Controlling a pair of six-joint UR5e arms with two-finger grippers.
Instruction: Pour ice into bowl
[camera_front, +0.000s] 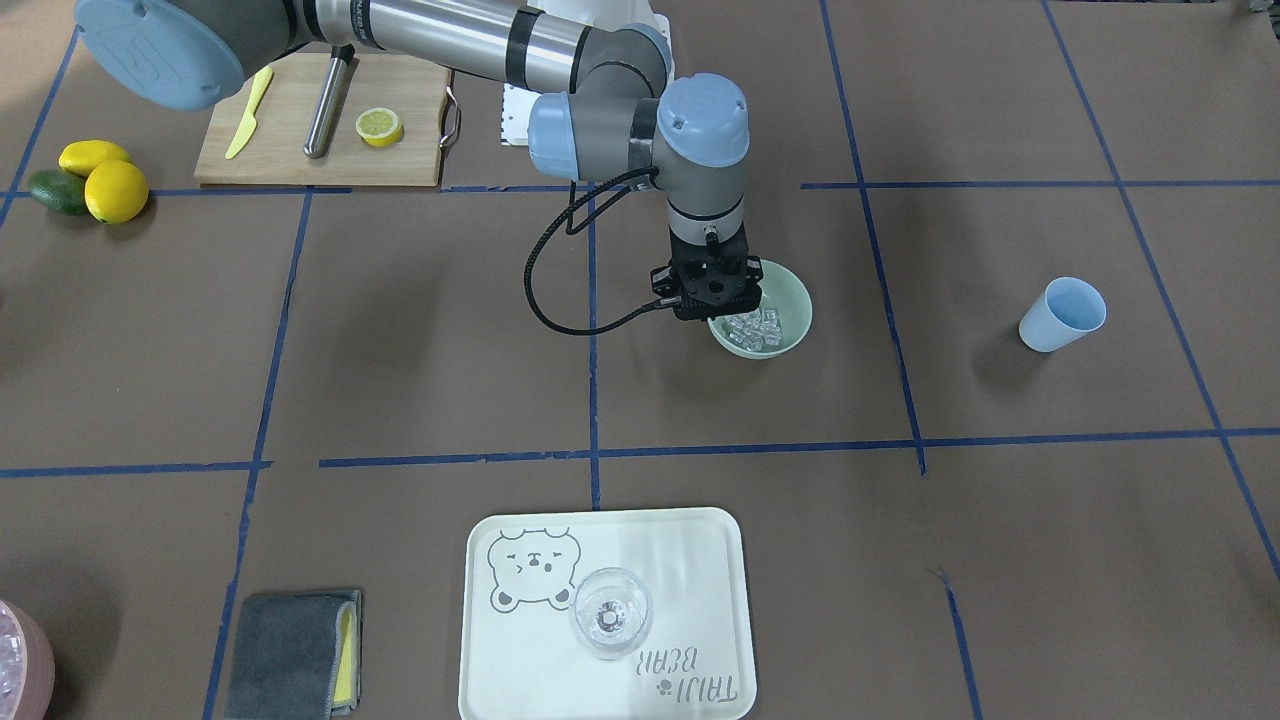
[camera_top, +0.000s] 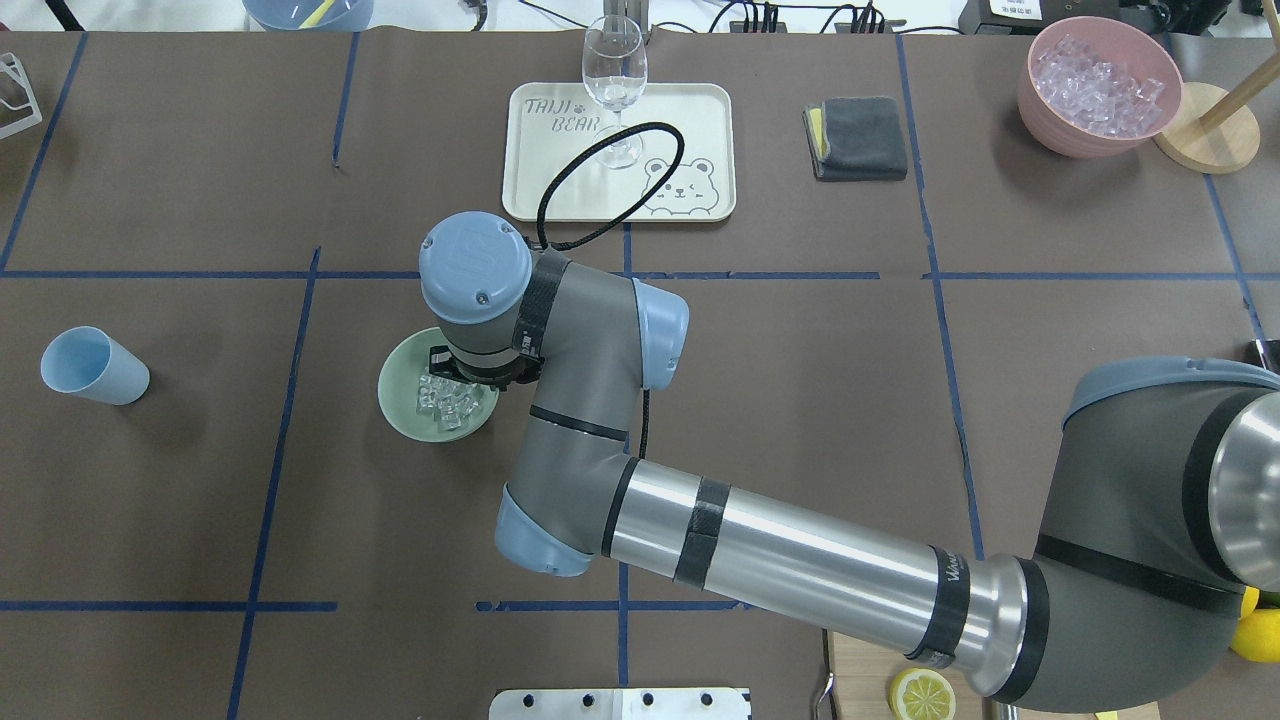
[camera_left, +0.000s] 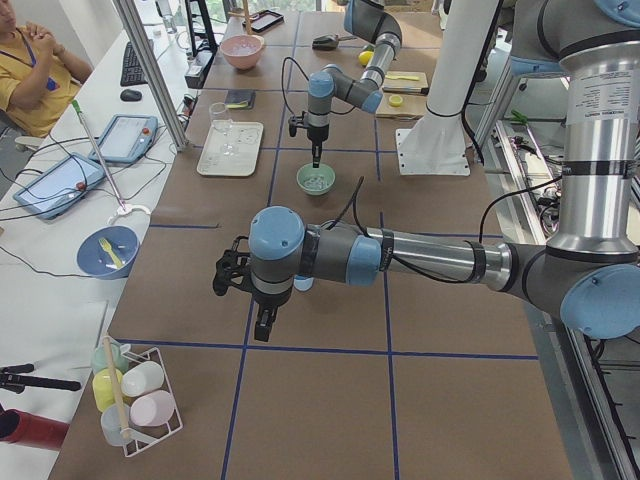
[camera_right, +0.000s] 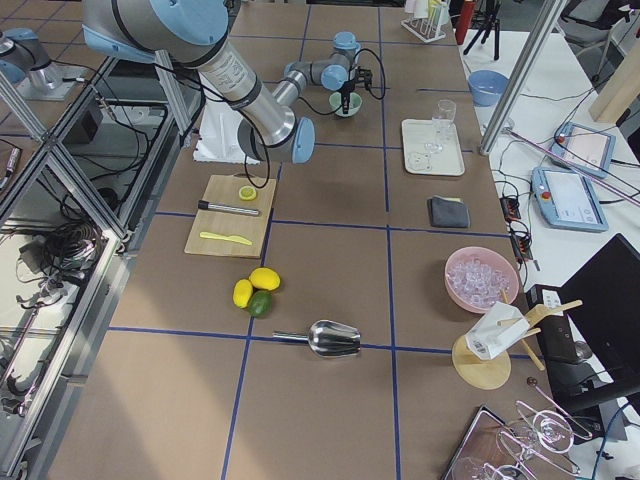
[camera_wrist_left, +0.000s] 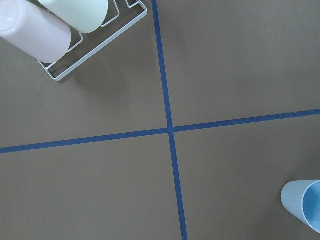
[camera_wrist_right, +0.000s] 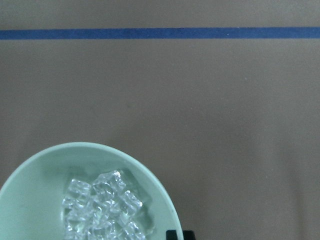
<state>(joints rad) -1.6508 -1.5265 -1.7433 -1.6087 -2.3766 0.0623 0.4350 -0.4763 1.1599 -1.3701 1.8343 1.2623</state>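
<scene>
Where the table's near end shows in the left-side view, left gripper hangs above the table near the cup; whether its jaws are apart cannot be told. Farther along, ice lies heaped in the bowl, with right gripper just over its rim, its jaws nearly closed. Beyond stands the tray.

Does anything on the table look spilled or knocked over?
No: the light blue cup stands upright, apart from the bowl. The ice is all inside the bowl, none visibly spilled.
</scene>
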